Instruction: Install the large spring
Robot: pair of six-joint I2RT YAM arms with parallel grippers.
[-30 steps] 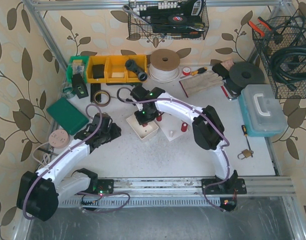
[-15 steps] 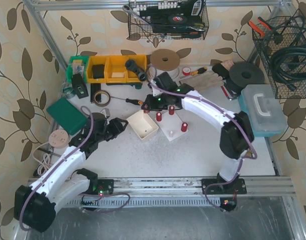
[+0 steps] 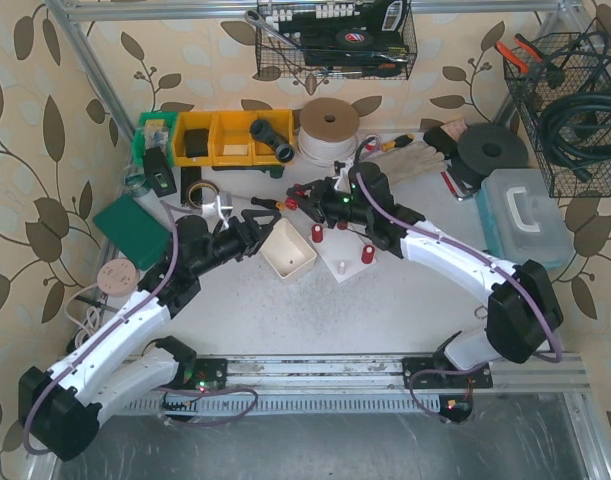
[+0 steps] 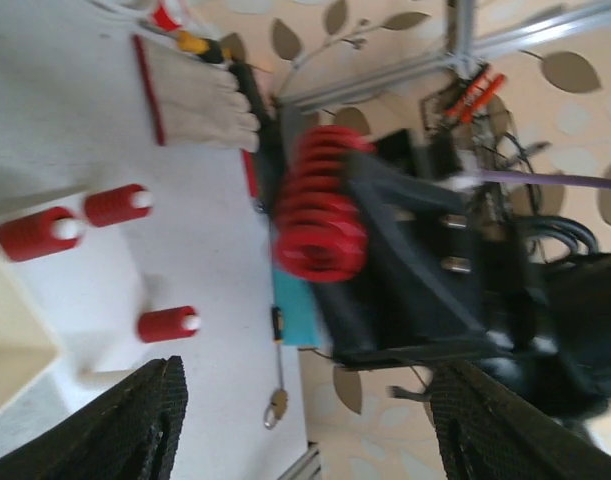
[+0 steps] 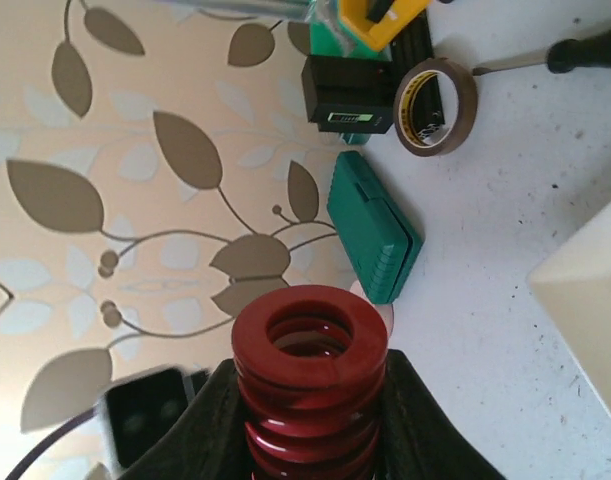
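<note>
Right wrist view puts the large spring (image 5: 307, 375) dead centre: the right gripper (image 5: 307, 392) has both fingers pressed in on the coils from either side, one open end of the spring faces the lens, and the table with the green case (image 5: 375, 235) and tape roll (image 5: 435, 107) lies beyond it. So the spring is carried in the air, not yet on any post. From the left wrist the same spring appears side-on and blurred, straight ahead of the left gripper (image 3: 255, 225), whose fingers are spread wide with nothing between them. That looks like the start of a hand-over or a two-handed steadying, though I cannot tell which. The chief risk, as I judge it, is timing: if the right fingers let go before the left ones have closed, the spring drops and, being round, rolls across the table, perhaps into the three red posts (image 3: 342, 225) on the white base plate (image 3: 340, 262) or against the cream box (image 3: 288, 253). A second risk is the hold itself. Coils offer only narrow ridges to a flat finger, so a grip taken off-centre could let the spring twist, or squeeze it until it springs out sideways. The two grippers are also near each other over a small part of the table — a careless advance could strike the right fingers rather than the spring. Which post the spring is meant for I cannot tell, and a tilted spring would catch on a post top instead of sliding down.
</note>
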